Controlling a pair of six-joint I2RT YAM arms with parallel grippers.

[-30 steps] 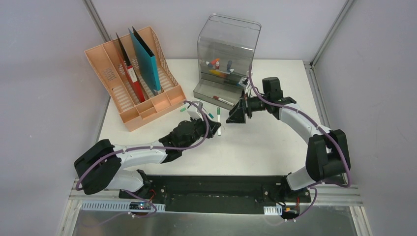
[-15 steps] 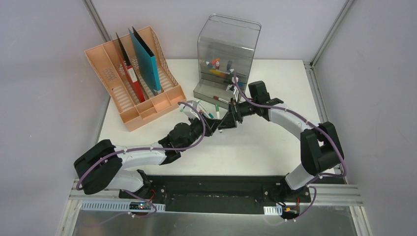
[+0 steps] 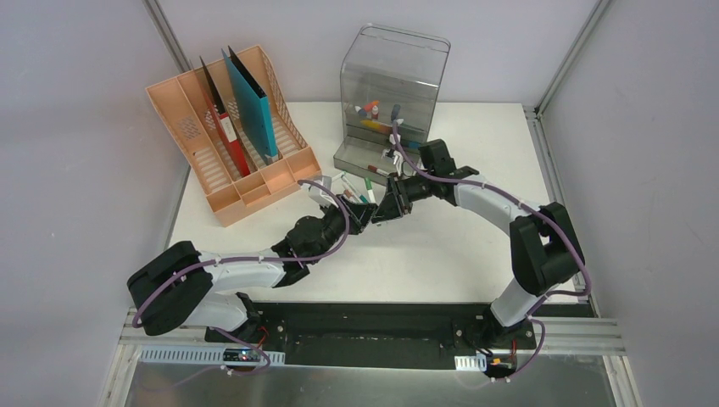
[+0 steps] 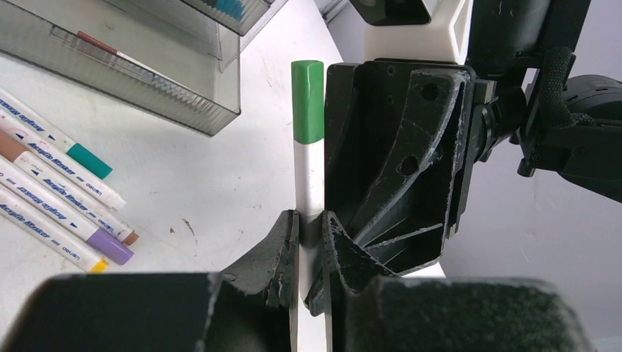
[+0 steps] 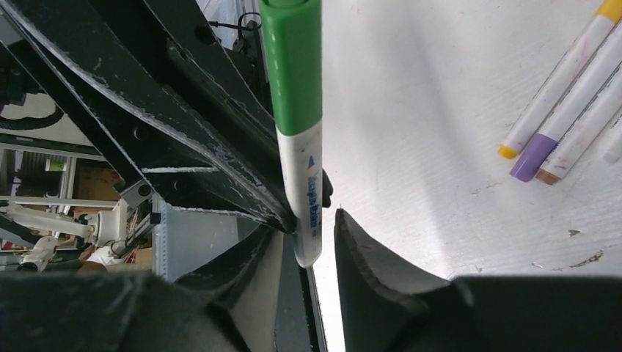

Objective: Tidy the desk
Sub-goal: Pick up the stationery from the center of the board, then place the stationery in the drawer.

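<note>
Loose markers (image 4: 73, 194) crowd the desk (image 4: 220, 187) beside the left pincer (image 4: 309, 224)'s green marker (image 4: 308, 147).

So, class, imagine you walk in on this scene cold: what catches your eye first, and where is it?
In the middle of the desk, both arms converge on one green-capped marker. The left gripper clamps its white barrel, and the right gripper has its fingers on either side of the same pen. Behind them, a peach file rack with upright folders stands back left, with a clear box to its right.
</note>
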